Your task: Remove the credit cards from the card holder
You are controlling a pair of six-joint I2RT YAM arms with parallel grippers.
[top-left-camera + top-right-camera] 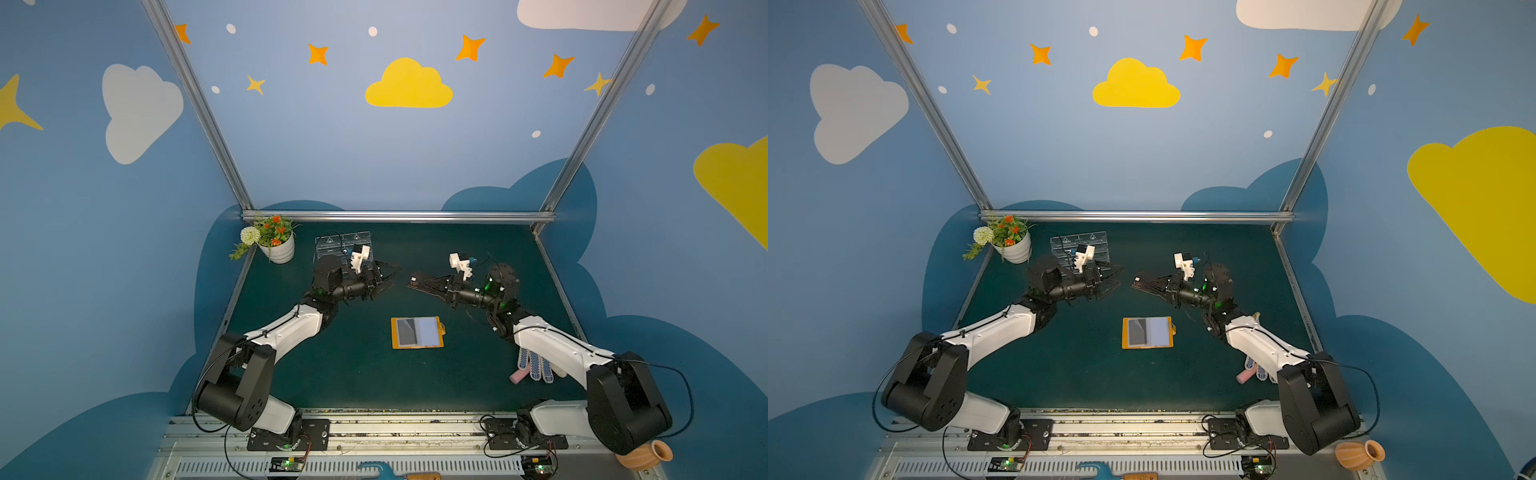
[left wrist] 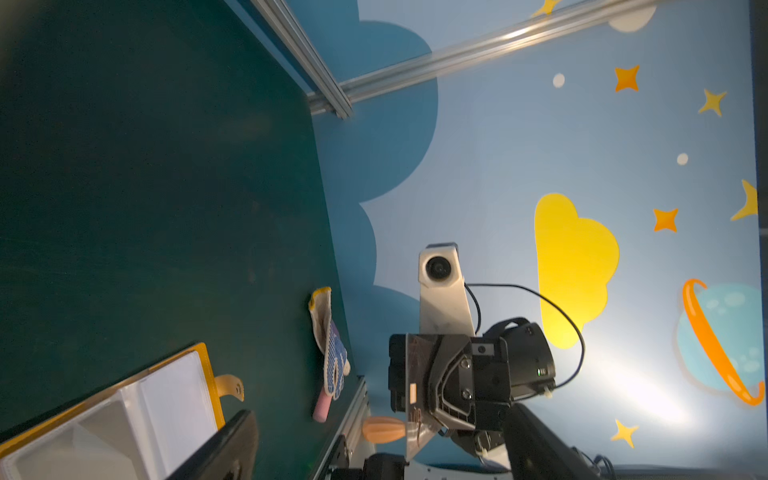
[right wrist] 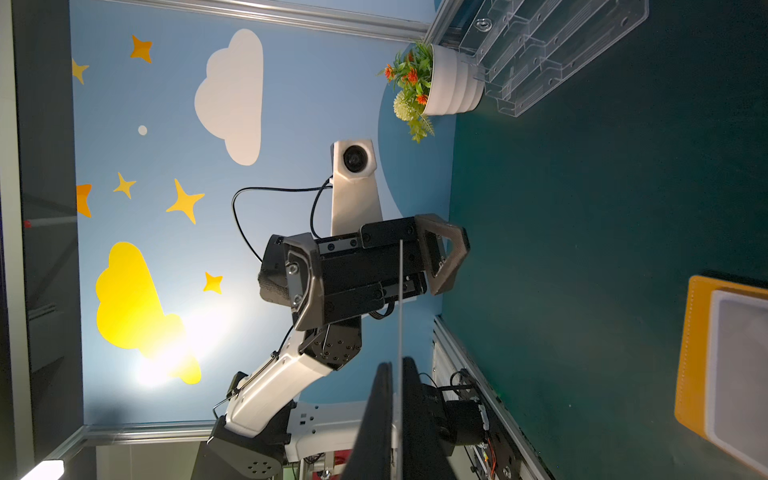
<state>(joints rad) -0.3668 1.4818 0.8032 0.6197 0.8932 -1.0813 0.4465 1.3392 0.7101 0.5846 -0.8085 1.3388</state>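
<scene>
Table [image 1: 353, 374]: a dark green surface is carrying everything, and both arms are reaching in from its near edge.
Clear stand [image 1: 332, 243]: is standing at the back, left of the middle, just behind the left gripper in both top views.
Flower pot [image 1: 279, 250]: is sitting in the back left corner, beside the clear stand.
Card holder [image 1: 394, 334]: is lying open and flat near the middle of the table with its clear sleeve pages facing up, well apart from both grippers and nearer the front edge than they are.
Glove [image 1: 536, 368]: is lying near the right edge, partly under the right arm.
Left gripper [image 1: 392, 277]: is hanging above the table with its jaws spread wide, gripping nothing, and is pointing toward the card.
Right gripper [image 1: 428, 282]: is pinching 1 credit card, its jaws closed flat on it.
Credit card [image 1: 414, 283]: 1 dark card with pale markings is sticking out of the right gripper's tips, off the table, in the gap between the 2 grippers and apart from the left one.
Snap tab [image 1: 441, 331]: is sticking out from the card holder's right edge.
</scene>
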